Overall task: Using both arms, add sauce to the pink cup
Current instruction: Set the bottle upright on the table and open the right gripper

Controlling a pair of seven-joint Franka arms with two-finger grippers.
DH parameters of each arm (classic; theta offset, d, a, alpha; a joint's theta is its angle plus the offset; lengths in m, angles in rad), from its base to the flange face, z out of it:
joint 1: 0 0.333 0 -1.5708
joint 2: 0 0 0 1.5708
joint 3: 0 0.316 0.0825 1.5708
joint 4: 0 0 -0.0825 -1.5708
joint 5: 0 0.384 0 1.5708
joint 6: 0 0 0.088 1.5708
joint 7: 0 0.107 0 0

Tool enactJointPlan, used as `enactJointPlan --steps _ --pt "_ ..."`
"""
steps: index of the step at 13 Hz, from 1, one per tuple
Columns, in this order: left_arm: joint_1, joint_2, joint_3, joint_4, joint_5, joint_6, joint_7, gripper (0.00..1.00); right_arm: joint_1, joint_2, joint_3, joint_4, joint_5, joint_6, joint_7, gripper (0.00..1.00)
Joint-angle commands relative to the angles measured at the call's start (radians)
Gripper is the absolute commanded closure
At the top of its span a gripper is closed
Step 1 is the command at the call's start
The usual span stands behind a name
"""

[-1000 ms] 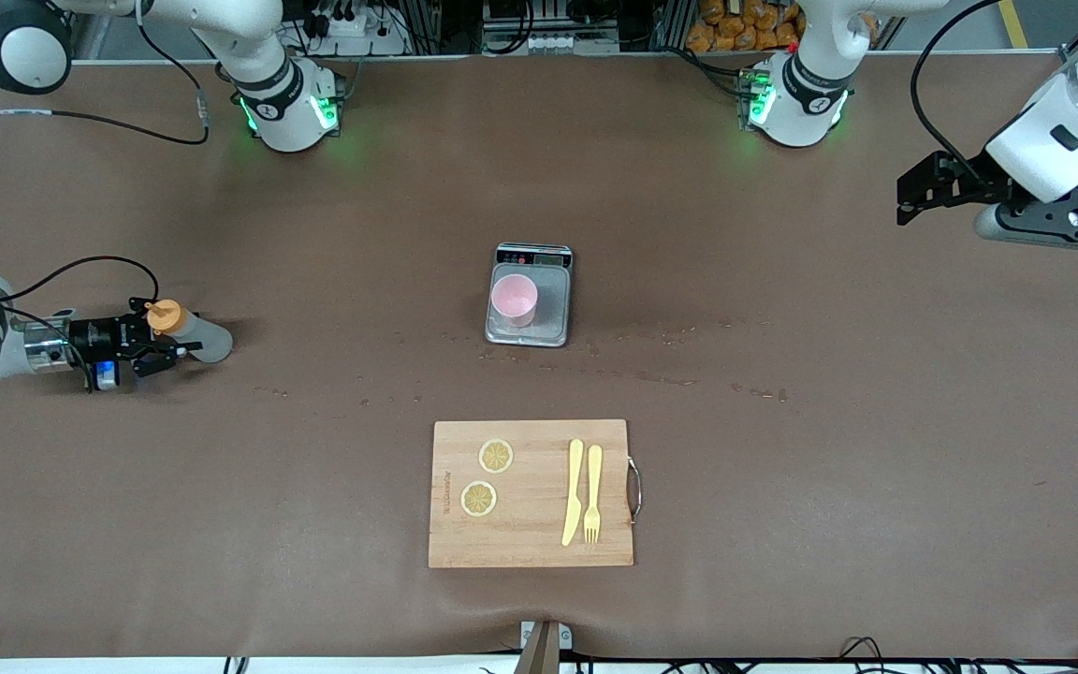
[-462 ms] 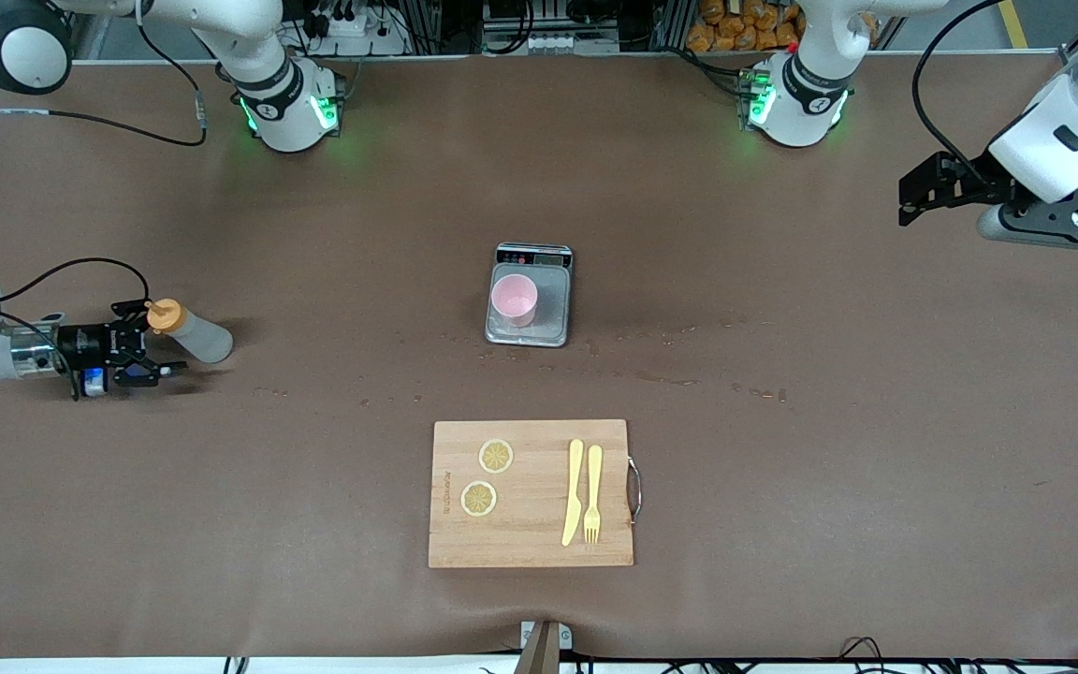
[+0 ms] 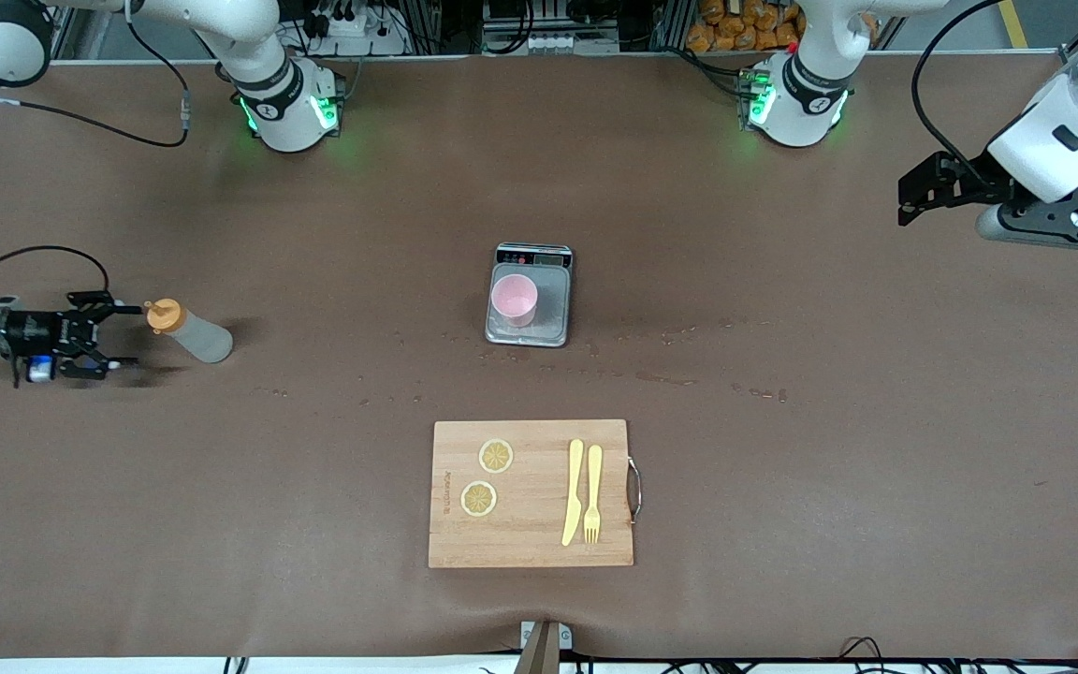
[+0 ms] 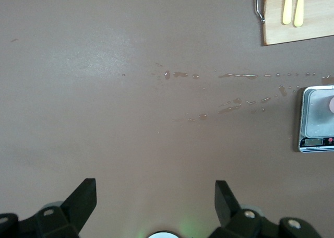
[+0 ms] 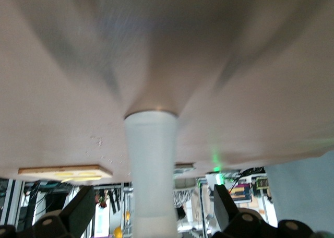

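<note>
The sauce, a translucent whitish squeeze bottle with orange nozzle cap (image 3: 185, 331), stands free toward the right arm's end; right gripper (image 3: 104, 329) spread beside it. Pale pink plastic cup (image 3: 514, 300) sits on the grey scale (image 3: 558, 318). Left wrist view: left gripper (image 4: 155, 196) waits, fingers apart. Right wrist view: the bottle's soft, light body looks best gripped mid-height.

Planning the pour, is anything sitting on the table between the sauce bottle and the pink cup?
Nothing visible does. The sauce bottle stands toward the right arm's end, the pink cup on the scale mid-table, with only bare mat and a few droplets between. The cutting board lies nearer the front camera, off that line.
</note>
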Motion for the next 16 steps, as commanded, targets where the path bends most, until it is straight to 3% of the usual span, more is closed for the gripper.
enactJointPlan --steps 1,8,12,16 --pt "0.005 0.005 -0.002 0.015 -0.009 0.002 -0.008 0.0 0.034 0.004 0.028 0.135 -0.139 -0.078 0.027 0.0" --pt "0.004 0.007 -0.005 0.013 -0.017 0.001 -0.021 0.0 0.227 -0.048 0.03 0.337 -0.167 -0.268 0.028 0.0" --pt "0.004 0.005 -0.005 0.013 -0.011 0.002 -0.021 0.0 0.335 -0.133 0.03 0.343 -0.196 -0.277 0.025 0.0" --pt "0.005 0.007 -0.002 0.013 -0.012 0.002 -0.01 0.0 0.534 -0.247 0.019 0.331 -0.291 -0.277 0.021 0.0"
